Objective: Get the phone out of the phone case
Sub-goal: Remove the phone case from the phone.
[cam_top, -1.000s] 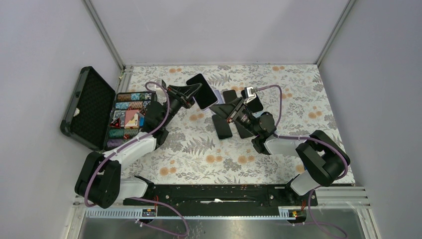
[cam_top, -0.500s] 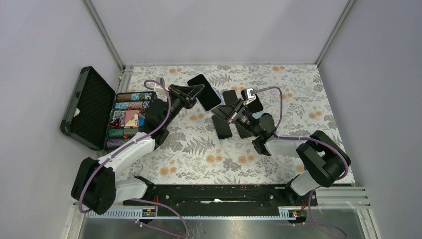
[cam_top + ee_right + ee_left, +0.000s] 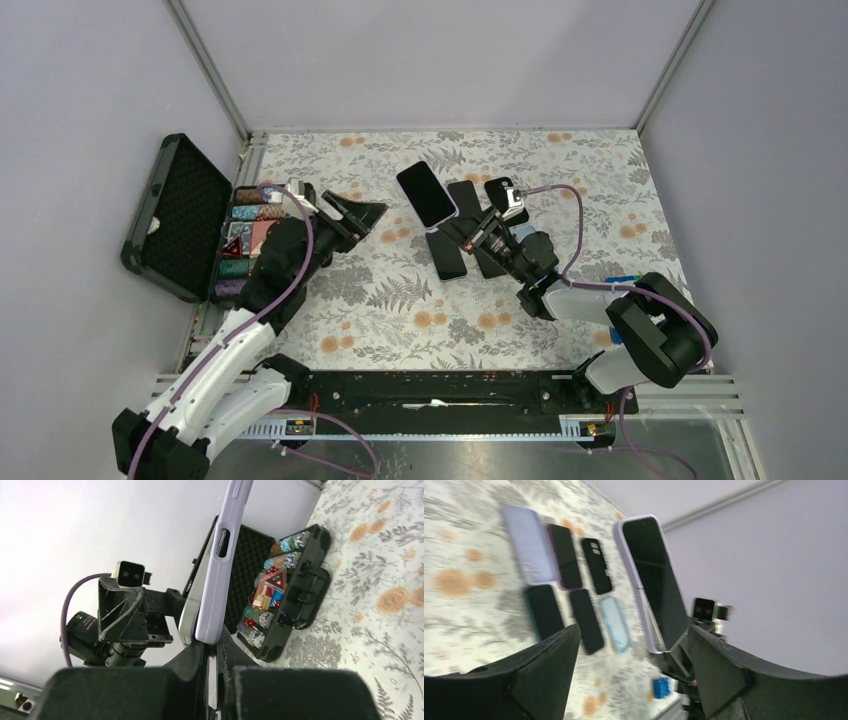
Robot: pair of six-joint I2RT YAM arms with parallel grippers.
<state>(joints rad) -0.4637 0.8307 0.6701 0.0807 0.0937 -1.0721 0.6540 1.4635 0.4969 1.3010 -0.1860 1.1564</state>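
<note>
Lilac soft-plastic phone case [image 3: 212, 595], black glass-fronted phone [image 3: 428, 192] seated inside: raised off floral-clothed table [image 3: 600, 180] toward 12 o'clock, bottom edge clamped by closed right hand [image 3: 462, 222], likely steadying it for peeling. Left hand [image 3: 366, 214], at its 9 o'clock, spread empty.

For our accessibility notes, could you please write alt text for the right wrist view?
The right tool is shut on one end of a phone in a lilac case, seen edge-on. Behind it are the left arm and an open black box of poker chips on the floral table.
</note>
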